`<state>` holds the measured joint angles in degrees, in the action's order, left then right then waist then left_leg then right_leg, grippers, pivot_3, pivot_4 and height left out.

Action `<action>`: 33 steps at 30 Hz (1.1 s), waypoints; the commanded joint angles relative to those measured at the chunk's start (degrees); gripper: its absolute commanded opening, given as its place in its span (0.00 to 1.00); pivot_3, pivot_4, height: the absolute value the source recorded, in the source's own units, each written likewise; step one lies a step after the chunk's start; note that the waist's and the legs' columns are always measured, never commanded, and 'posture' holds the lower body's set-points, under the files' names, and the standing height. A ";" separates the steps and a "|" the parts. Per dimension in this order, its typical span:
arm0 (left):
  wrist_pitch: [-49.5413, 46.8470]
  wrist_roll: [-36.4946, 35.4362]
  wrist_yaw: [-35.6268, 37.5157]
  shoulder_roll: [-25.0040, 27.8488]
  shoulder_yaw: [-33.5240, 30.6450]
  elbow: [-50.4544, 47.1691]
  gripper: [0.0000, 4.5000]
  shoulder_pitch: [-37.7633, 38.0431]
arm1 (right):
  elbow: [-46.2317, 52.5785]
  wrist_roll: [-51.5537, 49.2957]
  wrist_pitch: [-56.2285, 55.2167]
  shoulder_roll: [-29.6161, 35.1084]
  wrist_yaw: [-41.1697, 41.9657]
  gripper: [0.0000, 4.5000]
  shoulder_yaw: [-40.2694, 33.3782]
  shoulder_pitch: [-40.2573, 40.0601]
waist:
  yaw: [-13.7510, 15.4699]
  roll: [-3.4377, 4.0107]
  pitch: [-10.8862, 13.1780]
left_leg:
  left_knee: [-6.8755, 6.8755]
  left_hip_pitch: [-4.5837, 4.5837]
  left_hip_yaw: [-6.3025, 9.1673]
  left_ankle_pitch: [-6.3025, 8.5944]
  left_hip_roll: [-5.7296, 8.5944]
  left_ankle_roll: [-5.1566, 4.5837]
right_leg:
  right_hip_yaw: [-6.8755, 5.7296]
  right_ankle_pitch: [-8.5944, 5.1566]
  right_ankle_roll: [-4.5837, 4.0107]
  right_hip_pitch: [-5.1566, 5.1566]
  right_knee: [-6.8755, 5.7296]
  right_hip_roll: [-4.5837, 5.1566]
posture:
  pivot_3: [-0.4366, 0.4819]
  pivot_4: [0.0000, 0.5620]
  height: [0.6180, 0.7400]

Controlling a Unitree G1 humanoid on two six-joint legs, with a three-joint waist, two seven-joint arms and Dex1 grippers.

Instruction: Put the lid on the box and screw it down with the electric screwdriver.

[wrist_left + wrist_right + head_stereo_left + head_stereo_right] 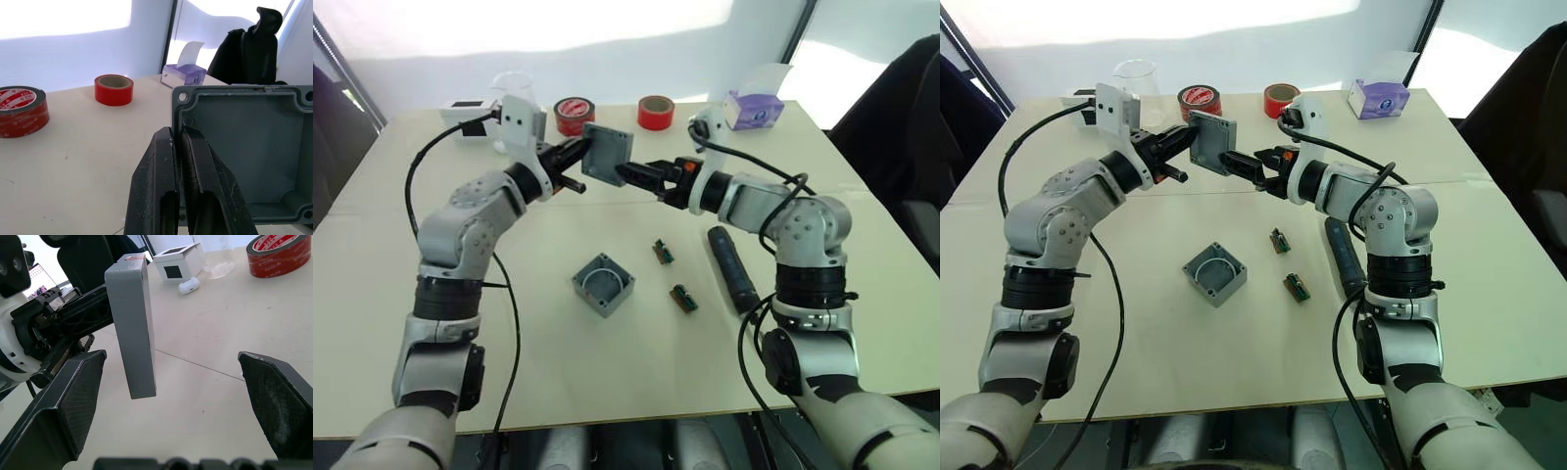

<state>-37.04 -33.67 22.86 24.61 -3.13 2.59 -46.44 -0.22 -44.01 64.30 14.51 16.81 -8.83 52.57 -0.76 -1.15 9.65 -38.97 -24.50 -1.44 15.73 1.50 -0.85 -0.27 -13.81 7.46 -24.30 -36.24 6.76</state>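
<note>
Lid [606, 154], upper centre, is pinched at its rim by the left gripper [576, 162]; a slip is risked as the wide-open, empty right gripper [628, 174] closes.

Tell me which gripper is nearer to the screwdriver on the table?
The right gripper. It is open beside the lid, above and left of the screwdriver; the left gripper, holding the lid, is farther.

Robotics lab bench setting, pale worktable [607, 362] standing before a plain white backdrop, tape rolls [574, 115] lying at the far edge, small circuit boards [682, 298] sitting mid-table, purple tissue box [753, 109] resting at the far right corner, dark chair [254, 44] standing behind.
</note>
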 commanded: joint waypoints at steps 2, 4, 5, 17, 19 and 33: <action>0.35 0.97 0.96 -0.43 -1.35 -0.39 0.00 -2.17 | 2.56 -0.72 -0.56 -0.52 -0.72 0.72 -1.43 1.85 | -0.07 0.00 0.00 | 0.00 0.00 0.00 0.00 0.00 0.00 | 0.00 0.00 0.00 0.00 0.00 0.00 | 0.48 0.27 1.00; 0.32 1.30 1.22 -0.67 -1.31 -0.07 0.00 -2.26 | 2.95 -0.81 -0.51 -0.81 -1.07 0.57 -1.43 1.71 | -0.16 0.00 0.00 | 0.00 0.00 0.00 0.00 0.00 0.00 | 0.00 0.00 0.00 0.00 0.00 0.00 | 0.48 0.27 1.00; 0.27 1.40 1.23 -0.77 -1.33 -0.04 0.00 -2.28 | 3.14 -0.86 -0.45 -0.89 -1.20 0.50 -1.48 1.65 | -0.19 0.00 0.00 | 0.00 0.00 0.00 0.00 0.00 0.00 | 0.00 0.00 0.00 0.00 0.00 0.00 | 0.48 0.27 1.00; -0.43 1.69 2.72 -0.97 -1.61 -0.45 0.00 -1.63 | 4.26 -1.52 -0.05 -2.84 -3.35 0.03 -1.96 0.68 | -0.12 0.00 0.00 | 0.01 0.00 0.01 0.00 -0.01 0.00 | 0.00 0.00 0.00 0.00 0.00 -0.01 | 0.48 0.27 1.00; -0.76 1.17 3.33 -0.60 -2.11 -0.63 0.15 -1.43 | 4.74 -1.62 -0.07 -3.16 -3.61 0.03 -1.86 0.23 | -0.07 0.00 0.00 | 0.01 0.00 0.01 0.00 -0.01 0.00 | 0.00 0.00 0.00 -0.01 0.01 -0.01 | 0.48 0.27 1.00; -12.37 -8.53 9.83 9.57 -12.81 -3.96 0.87 0.33 | 8.81 -0.39 -2.17 -2.14 -2.76 0.03 -0.58 -2.64 | -0.41 0.02 0.01 | 0.02 0.00 0.02 0.00 -0.03 -0.01 | 0.00 0.00 0.00 -0.01 0.01 -0.02 | 0.48 0.27 1.00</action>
<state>-48.34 -40.86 31.48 31.64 -12.55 0.03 -46.32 4.38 -44.05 63.82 11.66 13.33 -8.98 50.17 -1.17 -1.13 9.66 -38.92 -24.50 -1.42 15.73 1.46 -0.86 -0.27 -13.82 7.46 -24.32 -36.22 6.73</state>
